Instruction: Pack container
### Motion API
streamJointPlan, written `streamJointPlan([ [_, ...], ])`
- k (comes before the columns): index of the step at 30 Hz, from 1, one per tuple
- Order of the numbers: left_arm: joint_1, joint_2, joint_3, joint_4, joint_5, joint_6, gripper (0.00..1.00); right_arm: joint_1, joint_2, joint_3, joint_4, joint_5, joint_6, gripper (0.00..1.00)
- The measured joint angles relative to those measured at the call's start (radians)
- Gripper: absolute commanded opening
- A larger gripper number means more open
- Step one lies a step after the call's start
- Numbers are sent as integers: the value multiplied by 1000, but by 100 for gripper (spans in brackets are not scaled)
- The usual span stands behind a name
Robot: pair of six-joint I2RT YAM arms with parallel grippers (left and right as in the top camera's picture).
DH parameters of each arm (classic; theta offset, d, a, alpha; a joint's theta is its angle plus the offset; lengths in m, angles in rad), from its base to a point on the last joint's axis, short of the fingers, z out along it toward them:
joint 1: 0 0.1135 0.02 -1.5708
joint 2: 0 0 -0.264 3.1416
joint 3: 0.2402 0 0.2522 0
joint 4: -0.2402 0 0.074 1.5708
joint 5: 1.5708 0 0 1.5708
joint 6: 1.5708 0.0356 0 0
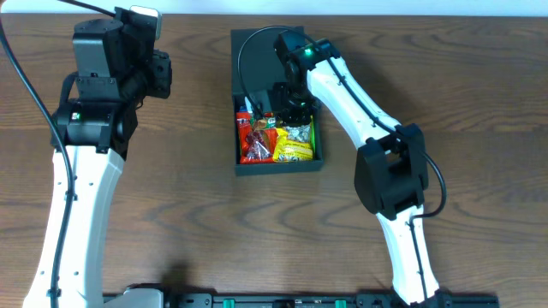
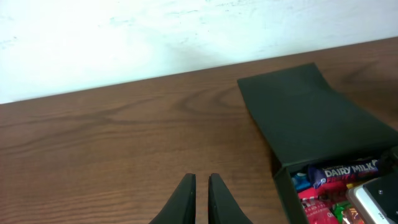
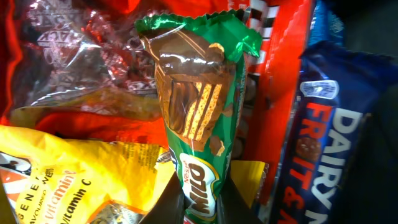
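Observation:
The container (image 1: pixel 279 166), a dark box with its flap lid (image 1: pixel 255 58) folded back, sits at the table's back centre with snack packets inside. My right gripper (image 1: pixel 288 108) is down inside it, shut on a green Milo bar (image 3: pixel 198 112). In the right wrist view the gripper (image 3: pixel 200 179) pinches the bar's lower end, and the bar lies over the other packets. My left gripper (image 1: pixel 163 74) is shut and empty over bare table, left of the box. In the left wrist view its fingertips (image 2: pixel 201 178) nearly touch, and the container (image 2: pixel 311 115) is at the right.
Inside the box lie a yellow packet (image 3: pixel 68 180), a blue Dairy Milk bar (image 3: pixel 323 137), red wrappers (image 3: pixel 280 74) and a clear crinkled packet (image 3: pixel 81 56). A pale wall (image 2: pixel 155 37) runs behind the table's far edge.

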Motion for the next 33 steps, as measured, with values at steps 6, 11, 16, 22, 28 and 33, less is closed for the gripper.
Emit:
streamJointPlan([
  [6, 0, 0, 0, 0, 0, 0, 9, 2, -2, -12, 58, -7, 96, 99],
  [11, 0, 0, 0, 1, 0, 0, 9, 4, -5, 19, 65, -7, 208, 99],
  [16, 0, 0, 0, 1, 0, 0, 9, 4, -98, 56, 71, -7, 264, 99],
  [22, 0, 0, 0, 2, 0, 0, 6, 4, -338, 94, 77, -54, 281, 88],
  [28, 0, 8, 0, 3, 44, -2, 6, -8, -385, 113, 86, -88, 335, 1],
  [33, 0, 123, 10, 6, 150, -48, 6, -58, -296, 110, 130, -87, 530, 1],
])
